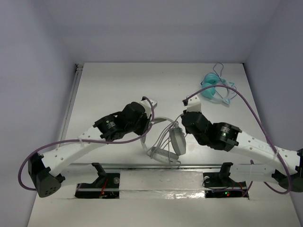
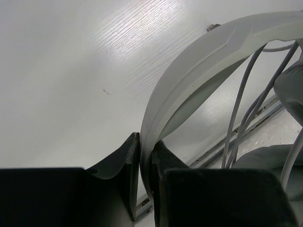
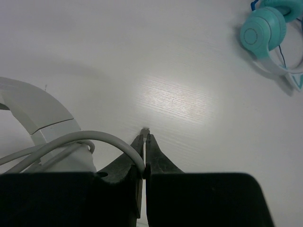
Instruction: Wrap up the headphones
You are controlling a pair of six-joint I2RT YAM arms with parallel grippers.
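The large light-grey headphones are held up between my two arms near the table's front. My left gripper is shut on their wide headband, which arcs up and right in the left wrist view. Several turns of the thin grey cable hang past the headband toward the ear cups. My right gripper is shut on the cable, whose plug tip pokes out past the fingertips. Part of the headband shows at the left of the right wrist view.
Small teal headphones with a thin blue cord lie at the back right, also in the right wrist view. A metal rail runs along the table's front edge, by the arm bases.
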